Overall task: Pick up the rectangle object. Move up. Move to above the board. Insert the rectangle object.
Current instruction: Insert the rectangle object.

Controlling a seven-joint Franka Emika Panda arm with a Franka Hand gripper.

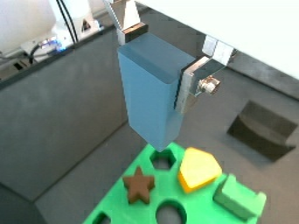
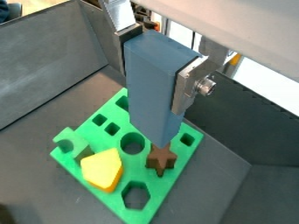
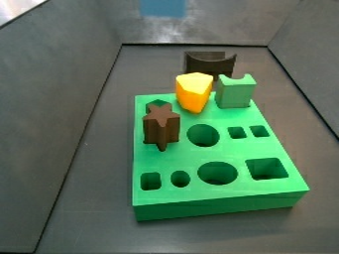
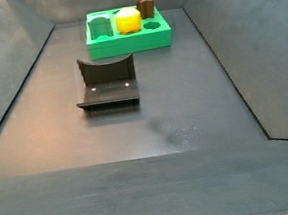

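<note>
The board (image 3: 219, 169) was the largest thing, a thick green slab lying flat on the dark floor, with round and square holes open on its top. In a side view it sat at the far end of the bin (image 4: 129, 33), well apart from the fixture (image 4: 107, 82), which stood nearer the middle of the floor.

On the board stood a brown star (image 3: 161, 126), a yellow piece (image 3: 195, 92) and a green piece with a rounded notch; a dark arch block (image 3: 209, 63) was just behind them, and I cannot tell if it touched the board.

The block (image 2: 152, 87), light blue and slim, was in the air and upright, high above the board. In both wrist views the silver fingers (image 1: 193, 77) pressed on its two sides, so the gripper (image 2: 158, 57) was clamped on it. In a side view only its lower end (image 3: 165, 7) showed at the upper edge of the picture.

By my judgement the pick and the lift were done, and the move over the board was nearly done: the lower end of the block hung over the board's edge region, near the star (image 2: 162, 158). The last alignment over a fitting hole and the insertion were left. Which hole was meant I cannot say.

The gripper pointed straight down, jaws vertical, with the block hanging below them.
</note>
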